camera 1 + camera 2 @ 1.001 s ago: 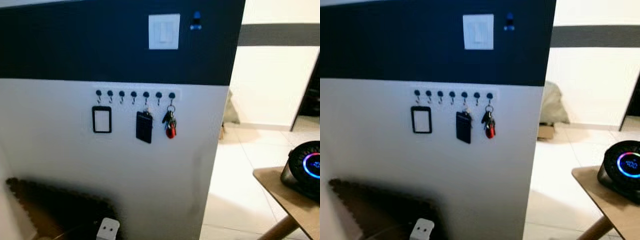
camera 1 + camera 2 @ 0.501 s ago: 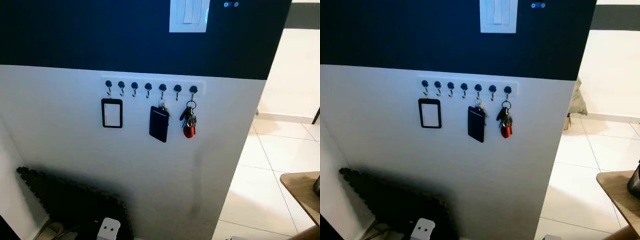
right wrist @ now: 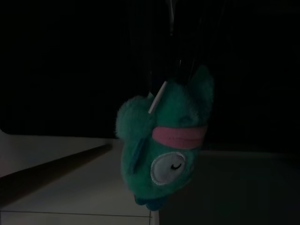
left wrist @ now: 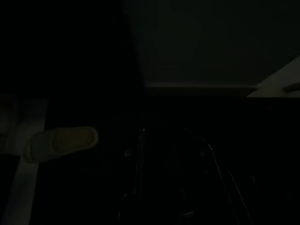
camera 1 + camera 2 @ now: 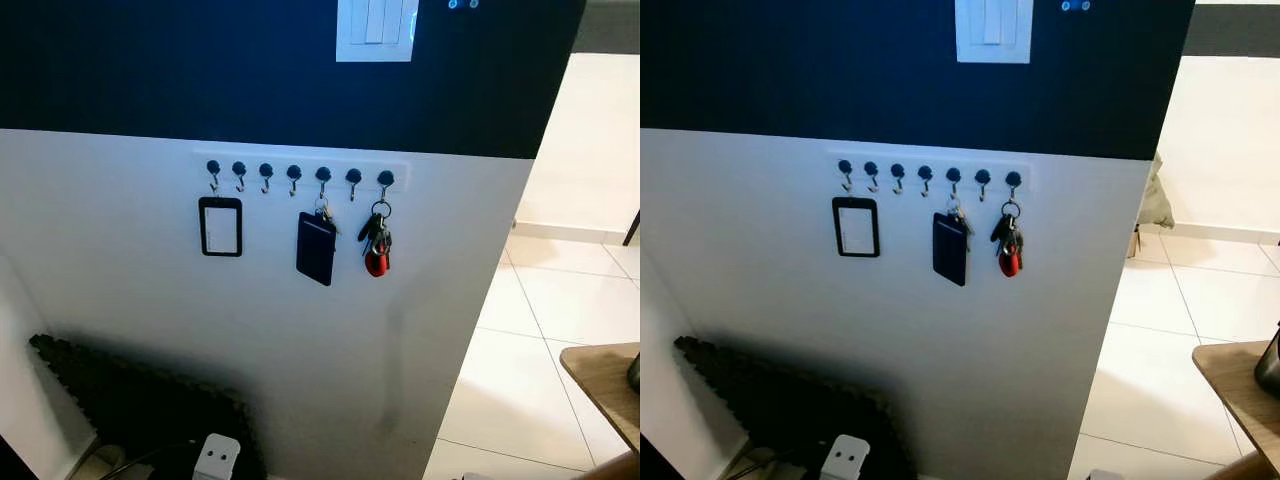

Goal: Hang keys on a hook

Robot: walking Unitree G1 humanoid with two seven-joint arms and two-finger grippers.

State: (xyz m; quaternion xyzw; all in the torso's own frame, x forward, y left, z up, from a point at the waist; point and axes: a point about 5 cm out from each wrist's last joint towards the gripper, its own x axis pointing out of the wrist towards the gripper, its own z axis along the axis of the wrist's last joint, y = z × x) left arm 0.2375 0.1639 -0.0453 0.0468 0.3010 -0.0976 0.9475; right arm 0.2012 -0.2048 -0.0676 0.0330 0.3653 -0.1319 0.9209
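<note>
A white hook rack (image 5: 298, 172) with several black-capped hooks runs along the white wall below the dark band. A black-framed card holder (image 5: 220, 227) hangs at its left end. A dark tag (image 5: 316, 249) hangs further right. On the rightmost hook is a key bunch with a red fob (image 5: 376, 245). The hooks between the card holder and the dark tag are bare. In the dim right wrist view a teal plush keychain (image 3: 166, 150) with a pink band dangles from my right gripper (image 3: 180, 61), which is shut on its ring. My left gripper (image 4: 173, 154) is a faint dark outline.
A light switch (image 5: 375, 30) sits on the dark band above the rack. The wall ends at a corner on the right, with tiled floor (image 5: 520, 370) and a wooden table corner (image 5: 605, 385) beyond. A dark mat (image 5: 130, 395) leans low on the left. A pale slipper (image 4: 61, 143) lies below my left arm.
The camera has come closer to the wall and turned left, so the rack looks larger and the round device on the table has mostly left view. Nothing on the hooks has moved.
</note>
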